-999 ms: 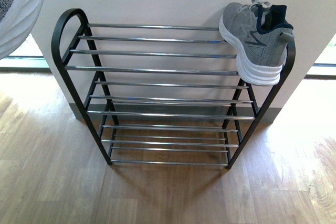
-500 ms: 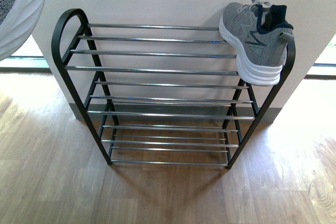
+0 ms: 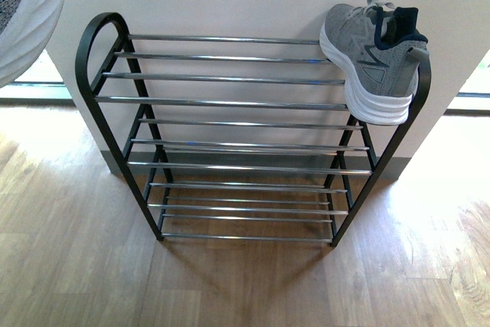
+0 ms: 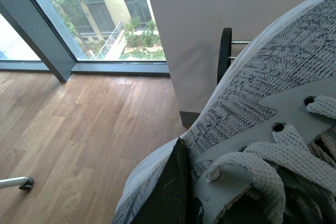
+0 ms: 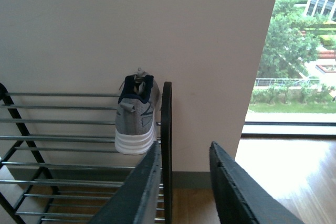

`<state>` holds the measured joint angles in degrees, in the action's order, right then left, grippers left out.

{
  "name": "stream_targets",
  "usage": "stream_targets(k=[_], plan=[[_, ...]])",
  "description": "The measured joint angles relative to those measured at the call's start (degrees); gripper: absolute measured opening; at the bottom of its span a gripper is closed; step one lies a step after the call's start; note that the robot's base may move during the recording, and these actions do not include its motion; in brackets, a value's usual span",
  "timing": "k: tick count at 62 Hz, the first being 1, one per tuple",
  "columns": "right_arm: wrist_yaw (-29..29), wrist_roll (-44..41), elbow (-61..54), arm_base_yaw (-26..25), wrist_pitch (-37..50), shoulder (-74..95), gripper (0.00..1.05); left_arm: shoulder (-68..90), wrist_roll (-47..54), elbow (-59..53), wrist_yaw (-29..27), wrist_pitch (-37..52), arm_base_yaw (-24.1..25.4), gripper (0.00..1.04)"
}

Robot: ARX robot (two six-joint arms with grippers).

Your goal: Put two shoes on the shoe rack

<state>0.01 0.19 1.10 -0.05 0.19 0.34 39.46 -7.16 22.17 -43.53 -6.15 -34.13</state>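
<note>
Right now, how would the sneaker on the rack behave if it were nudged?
The sneaker would probably slide easily: its white sole rests only on thin shiny rods. Its heel reaches the front rod, so a forward push might tip it off. The knit upper likely gives; the thick sole looks stiffer.

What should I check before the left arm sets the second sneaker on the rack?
1. First sneaker seated on the rack, top tier, right end: ok.
2. Bare rods to its left, room for another shoe: ok.
3. Second sneaker held up by the left gripper: ok.
4. Grip firmness: cannot tell, the contact is mostly hidden.
5. Right gripper open and empty: ok.
</note>
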Motion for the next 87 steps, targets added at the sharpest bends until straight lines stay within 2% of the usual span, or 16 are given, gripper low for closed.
stream_targets(k=[10,13,14,15,17,22,32,36,43,56,63,87], plan=[[0.0,0.0,0.0,0.0,0.0,0.0,0.64,0.0,0.1,0.0,-0.4,0.1,0.0,0.01],[0.0,0.0,0.0,0.0,0.0,0.0,0.73,1.1,1.8,-0.2,-7.7,2.0,-1.6,0.01],[0.0,0.0,0.0,0.0,0.0,0.0,0.75,1.3,1.9,-0.1,-8.5,2.0,-2.0,0.01],[0.0,0.0,0.0,0.0,0.0,0.0,0.78,1.8,1.9,0.2,-12.3,1.7,-2.4,0.01],[-0.1,0.0,0.0,0.0,0.0,0.0,0.83,2.2,0.9,1.0,-15.6,-0.3,-2.9,0.01],[0.0,0.0,0.0,0.0,0.0,0.0,0.95,3.7,-3.5,4.0,-17.9,-5.4,-2.4,0.01],[0.0,0.0,0.0,0.0,0.0,0.0,0.95,11.7,-15.5,13.1,-7.1,-7.6,1.3,0.01],[0.0,0.0,0.0,0.0,0.0,0.0,0.96,19.5,-22.1,17.4,0.4,-5.8,3.2,0.01],[0.0,0.0,0.0,0.0,0.0,0.0,0.96,33.0,-31.0,23.4,7.9,-4.1,6.7,0.01],[0.0,0.0,0.0,0.0,0.0,0.0,0.96,49.2,-37.2,34.8,15.8,-5.2,8.9,0.01],[0.0,0.0,0.0,0.0,0.0,0.0,0.96,58.2,-42.1,43.3,22.4,-7.5,8.6,0.01],[0.0,0.0,0.0,0.0,0.0,0.0,0.96,81.6,-49.5,69.9,31.3,-13.4,4.0,0.01]])
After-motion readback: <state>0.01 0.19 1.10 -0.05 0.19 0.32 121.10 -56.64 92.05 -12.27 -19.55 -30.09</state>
